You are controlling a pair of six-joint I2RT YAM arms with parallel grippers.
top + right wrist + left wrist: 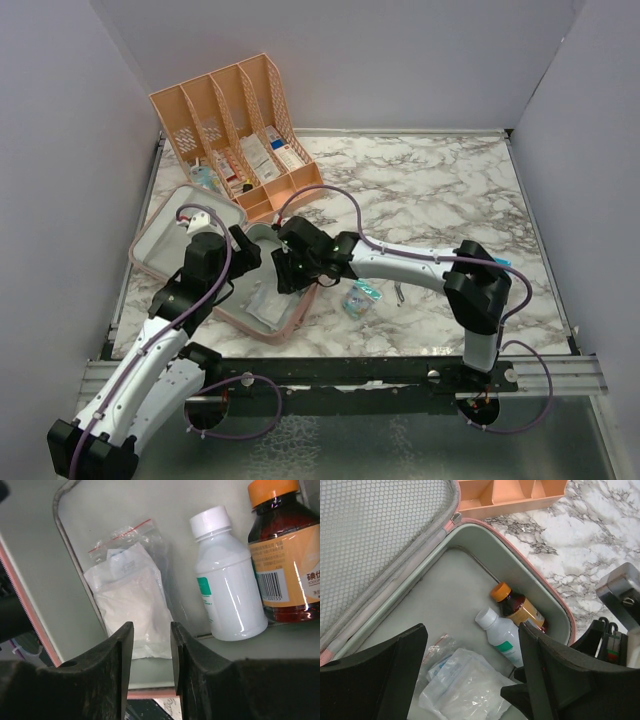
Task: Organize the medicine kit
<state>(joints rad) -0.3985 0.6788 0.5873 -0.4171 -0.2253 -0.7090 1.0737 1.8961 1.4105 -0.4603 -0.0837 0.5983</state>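
Entry: we are finding the flat pink rounded-square zip medicine kit (160, 245) lying unzipped on the left part of the white-and-grey marble counter (430, 190). Its lid is laid back to the left with the pale grey-green lining facing up. The peach slotted plastic desk organizer (225, 110) is standing just behind the kit, near the back wall, with small boxes in its slots.

Both arms are reaching over the kit's base half. The left tool (472, 635) is hovering above the lining with its fingers spread wide and nothing between them. The right tool (151, 630) is showing only a narrow gap between its fingers, and we are seeing nothing gripped there.

Inside the base we are noting:
- a dark amber bottle with an orange cap (517, 605), lying against the wall
- a white plastic bottle with a white cap (502, 632), lying close against the amber one
- a clear zip bag with a red seal strip (130, 595), holding white contents and lying just beside the white bottle

A grey mesh pocket (380, 540) is covering the inside of the lid. A small teal-and-white packet (360, 298) is lying on the counter just right of the kit.
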